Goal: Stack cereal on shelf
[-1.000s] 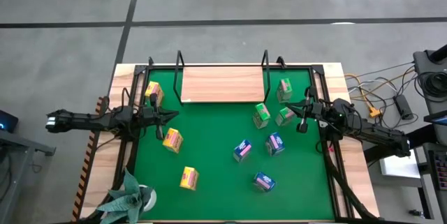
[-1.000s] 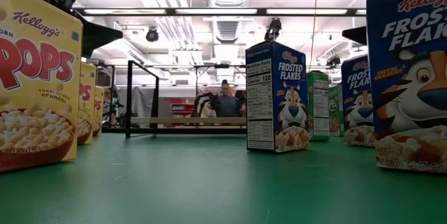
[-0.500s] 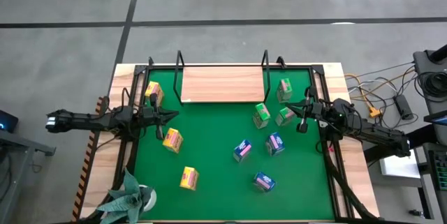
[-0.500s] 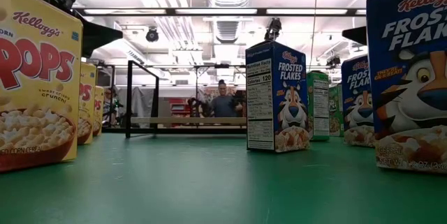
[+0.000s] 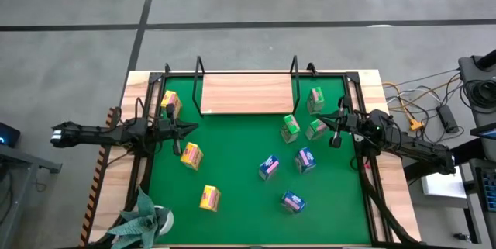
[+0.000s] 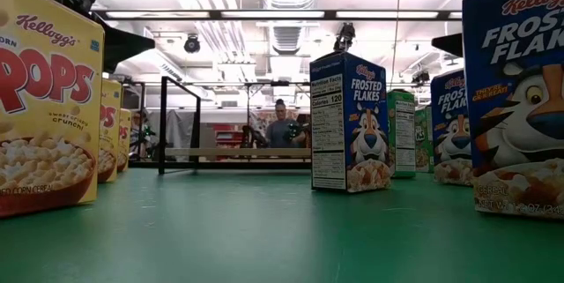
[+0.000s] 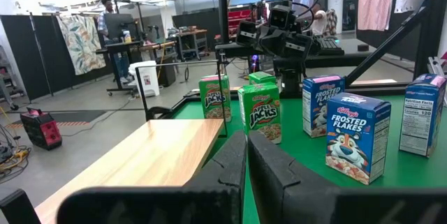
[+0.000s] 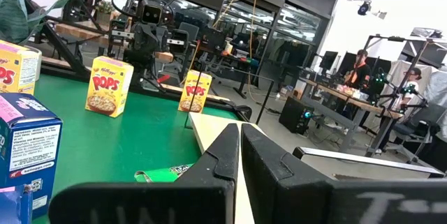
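Waiting at mat edges | left gripper (image 5: 188,128), right gripper (image 5: 324,122) | jaws together

Cereal boxes (image 5: 269,167) stand scattered before the apparently bare shelf (image 5: 246,94).

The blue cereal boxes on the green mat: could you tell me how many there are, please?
3, all standing on the green mat, none on the shelf: one mid-mat, one just right of it, and one nearest the front edge. The overhead view shows none hidden.
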Motion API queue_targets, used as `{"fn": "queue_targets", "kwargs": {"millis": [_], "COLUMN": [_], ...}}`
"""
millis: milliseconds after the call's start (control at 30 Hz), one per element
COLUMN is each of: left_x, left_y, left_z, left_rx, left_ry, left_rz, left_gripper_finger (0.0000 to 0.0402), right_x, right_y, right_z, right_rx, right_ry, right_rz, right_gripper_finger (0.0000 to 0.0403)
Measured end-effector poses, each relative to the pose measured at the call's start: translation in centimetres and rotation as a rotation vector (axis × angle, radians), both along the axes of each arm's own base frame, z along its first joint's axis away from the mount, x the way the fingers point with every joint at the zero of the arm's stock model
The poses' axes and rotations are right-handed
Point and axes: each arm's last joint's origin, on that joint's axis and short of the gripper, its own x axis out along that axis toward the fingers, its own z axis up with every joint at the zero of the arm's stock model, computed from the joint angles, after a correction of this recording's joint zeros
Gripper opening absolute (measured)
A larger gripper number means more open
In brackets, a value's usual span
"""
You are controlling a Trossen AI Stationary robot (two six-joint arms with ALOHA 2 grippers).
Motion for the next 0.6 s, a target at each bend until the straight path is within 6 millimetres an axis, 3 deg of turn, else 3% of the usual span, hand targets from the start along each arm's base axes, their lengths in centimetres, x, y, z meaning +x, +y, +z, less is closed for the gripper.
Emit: {"fn": "queue_targets", "kwargs": {"millis": [200,367,600], "left_x": [-0.1,-0.2,-0.5], "left_y": [0.0,0.0,0.0], "left_z": [0.6,1.3,2.5], "left_rx": [-0.154,-0.365,-0.385], "left_ry": [-0.096,-0.220,-0.356], "left_rz": [-0.013,-0.046,-0.074], "left_gripper_finger": [0.0000,0.0000,0.0000], "right_x": [0.0,0.0,-0.1], "right_y": [0.0,0.0,0.0], "right_z": [0.0,0.0,0.7], "right_rx": [0.073,0.354,0.450], "right_ry": [-0.016,-0.082,-0.167], "right_rz": [0.007,0.035,0.062], "right_gripper_finger": [0.0009,0.0009,0.0009]}}
